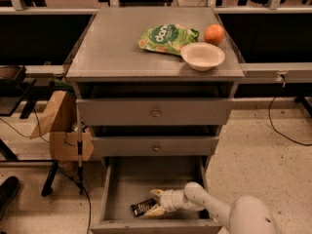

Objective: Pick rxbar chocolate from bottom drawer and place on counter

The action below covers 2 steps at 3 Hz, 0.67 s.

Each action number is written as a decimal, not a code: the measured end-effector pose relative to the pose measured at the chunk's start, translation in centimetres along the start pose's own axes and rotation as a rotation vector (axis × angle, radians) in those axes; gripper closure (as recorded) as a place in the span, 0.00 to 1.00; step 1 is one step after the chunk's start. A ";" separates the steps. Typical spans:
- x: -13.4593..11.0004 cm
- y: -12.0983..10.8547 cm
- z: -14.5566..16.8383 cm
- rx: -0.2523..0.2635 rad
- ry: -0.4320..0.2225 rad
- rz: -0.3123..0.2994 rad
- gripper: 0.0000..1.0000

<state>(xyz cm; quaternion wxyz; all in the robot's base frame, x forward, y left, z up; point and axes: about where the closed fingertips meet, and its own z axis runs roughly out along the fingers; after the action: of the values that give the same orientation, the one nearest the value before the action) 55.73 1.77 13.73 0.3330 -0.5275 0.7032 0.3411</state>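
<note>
Although the bottom drawer [111,195] stands pulled open, the pick is not yet made. The rxbar chocolate [143,207] lies flat on the drawer floor near the front wall, left of centre, with nothing lifting it. The opening is judged done; the grasp, the lift and the placing on the counter [114,43] are left.

The counter carries a green snack bag [167,37], an orange [214,33] and a pale bowl [203,55], all toward its right; the left half offers room.

The white arm [222,211] enters from the lower right and reaches leftward, low inside the drawer. The gripper [155,202] sits just at the bar's right end with its fingers spread wide and holding nothing; whether a fingertip touches the wrapper cannot be told. The approach is judged nearly complete, with closure pending.
</note>
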 end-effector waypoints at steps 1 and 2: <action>-1.4 0.6 1.9 -0.042 -0.008 -0.059 0.17; -1.6 0.9 3.8 -0.074 -0.006 -0.095 0.18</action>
<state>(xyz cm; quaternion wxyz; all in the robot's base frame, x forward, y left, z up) 55.68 5.98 13.09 0.3310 -0.5713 0.6633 0.3522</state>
